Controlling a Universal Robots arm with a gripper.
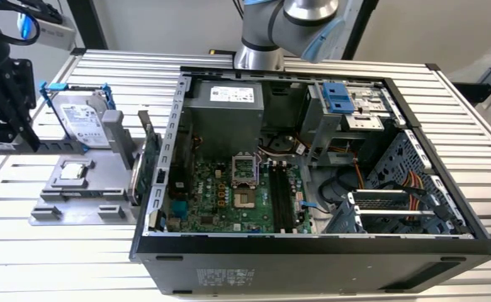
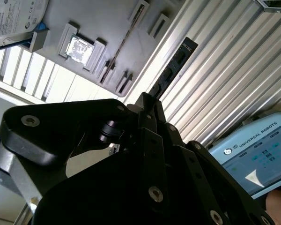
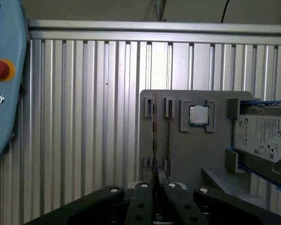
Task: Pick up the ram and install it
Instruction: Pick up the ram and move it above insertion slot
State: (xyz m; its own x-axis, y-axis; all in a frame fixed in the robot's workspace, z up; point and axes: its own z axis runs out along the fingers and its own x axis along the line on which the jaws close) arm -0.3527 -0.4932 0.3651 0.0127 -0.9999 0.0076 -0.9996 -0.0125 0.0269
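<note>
Out at nine o'clock from the open computer case (image 1: 313,261) in the exterior view, your gripper (image 1: 14,126) is hanging over the slatted table (image 1: 464,113). In the second wrist view its fingers (image 2: 147,112) are pressing together on the middle of the ram (image 2: 174,69).

You are looking at a long, narrow, thin stick, showing dark and nearly edge-on, with what may be a row of flat chips along its face. Part of its length is sticking out free past the fingertips, over the table's slats and near the gray parts holder (image 2: 107,28).

You are likely handling something light and stiff but fragile. A board this thin is going to crack rather than bend, its flat faces are offering slick purchase, and its contact edge is best left alone. You are doing well to pinch it across the two flat faces close to the middle, which is how the jaws are sitting now.

Inside the case, the motherboard's black slots (image 1: 283,201) are lying at three o'clock from the processor socket (image 1: 245,168).
</note>
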